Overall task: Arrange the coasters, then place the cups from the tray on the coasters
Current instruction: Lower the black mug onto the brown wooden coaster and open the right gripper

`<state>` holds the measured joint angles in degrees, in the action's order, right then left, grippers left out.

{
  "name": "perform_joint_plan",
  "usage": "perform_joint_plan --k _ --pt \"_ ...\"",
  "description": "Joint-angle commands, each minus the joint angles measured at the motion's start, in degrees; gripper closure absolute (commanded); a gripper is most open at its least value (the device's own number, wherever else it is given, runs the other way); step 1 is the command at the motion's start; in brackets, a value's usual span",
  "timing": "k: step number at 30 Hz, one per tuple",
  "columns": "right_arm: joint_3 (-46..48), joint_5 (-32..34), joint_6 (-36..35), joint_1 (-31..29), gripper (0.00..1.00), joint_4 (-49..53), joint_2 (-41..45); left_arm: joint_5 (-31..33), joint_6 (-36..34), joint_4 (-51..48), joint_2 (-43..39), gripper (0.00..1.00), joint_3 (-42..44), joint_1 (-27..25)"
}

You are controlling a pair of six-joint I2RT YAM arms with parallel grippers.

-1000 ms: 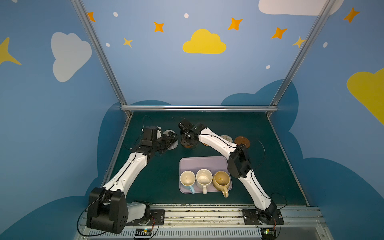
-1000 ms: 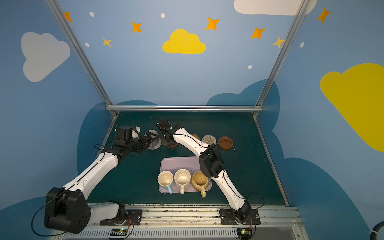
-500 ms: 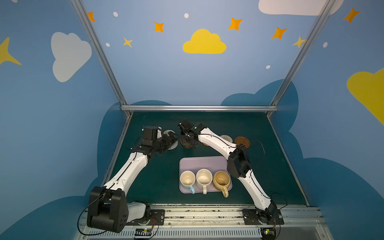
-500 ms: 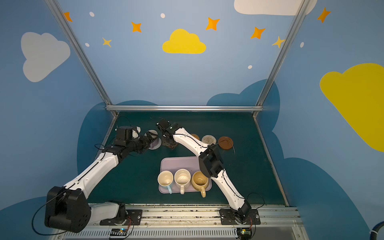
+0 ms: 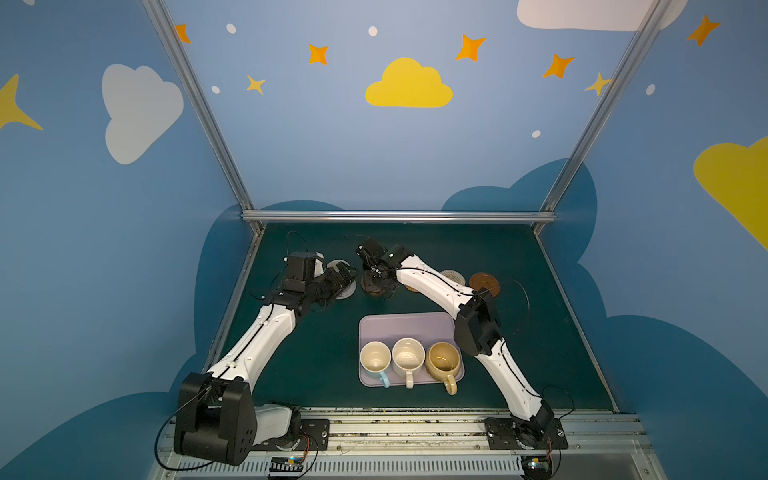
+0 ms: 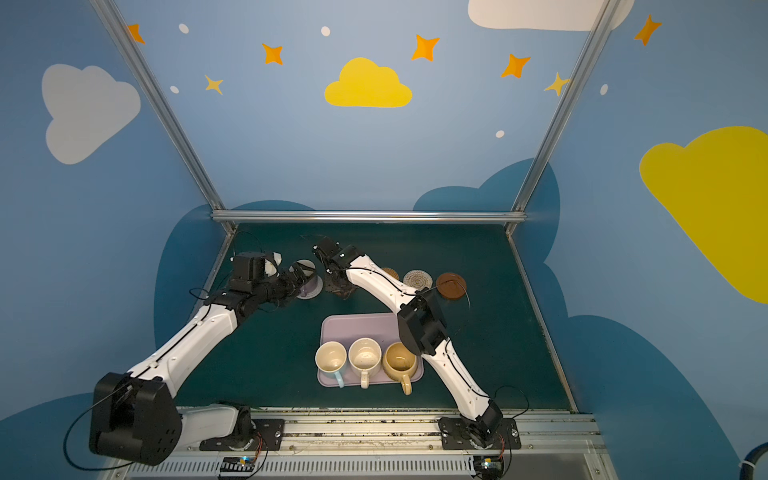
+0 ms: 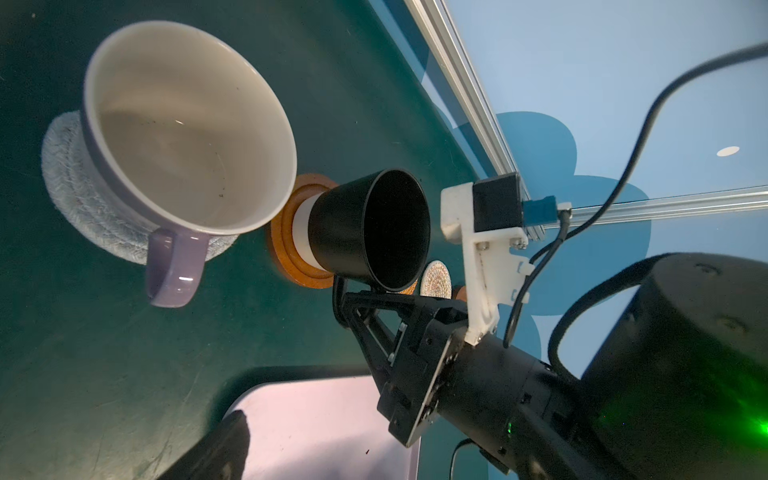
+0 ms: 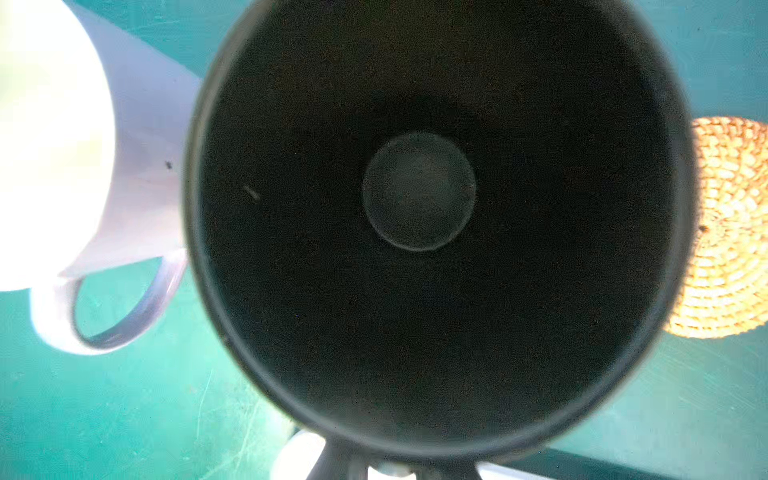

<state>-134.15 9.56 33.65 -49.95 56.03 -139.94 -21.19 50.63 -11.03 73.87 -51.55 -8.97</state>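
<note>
The black cup (image 5: 379,284) stands on a brown wooden coaster (image 7: 286,253), and my right gripper (image 7: 343,293) is shut on its handle. That cup's dark inside (image 8: 417,191) fills the right wrist view. To its left the lilac cup (image 7: 187,137) sits on the pale grey woven coaster (image 7: 79,199). My left gripper (image 5: 348,277) stands open just short of that cup and holds nothing; one finger (image 7: 220,446) shows. On the lilac tray (image 5: 403,326) are the light blue (image 5: 375,357), speckled cream (image 5: 408,353) and mustard (image 5: 444,360) cups.
Three bare coasters lie right of the black cup: orange-tan woven (image 6: 390,273), cream woven (image 6: 417,278) and brown wooden (image 6: 451,284). The right arm (image 5: 432,286) reaches over the tray's far right corner. Metal posts and blue walls close the table's back and sides.
</note>
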Motion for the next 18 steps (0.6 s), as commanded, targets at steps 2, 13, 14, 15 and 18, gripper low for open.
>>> perform_joint_plan --k 2,13,14,15,18 --pt "-2.71 0.38 0.32 0.34 0.89 -0.07 0.11 -0.67 -0.10 0.74 0.05 0.03 0.37 -0.04" --pt "-2.59 -0.86 0.17 0.37 0.71 -0.35 0.78 -0.27 -0.34 0.48 -0.48 0.02 0.49 -0.08" --pt "-2.44 -1.07 0.18 0.36 0.70 -0.46 0.94 -0.20 -0.36 0.40 -0.56 0.02 0.48 -0.14" --pt "-2.31 -1.37 0.19 0.36 0.70 -0.57 1.07 -0.17 -0.42 0.39 -0.72 0.03 0.46 -0.17" --pt "-2.11 -2.22 0.19 0.20 0.70 -1.00 1.58 -0.29 -0.75 0.04 -1.15 0.02 0.47 -0.16"
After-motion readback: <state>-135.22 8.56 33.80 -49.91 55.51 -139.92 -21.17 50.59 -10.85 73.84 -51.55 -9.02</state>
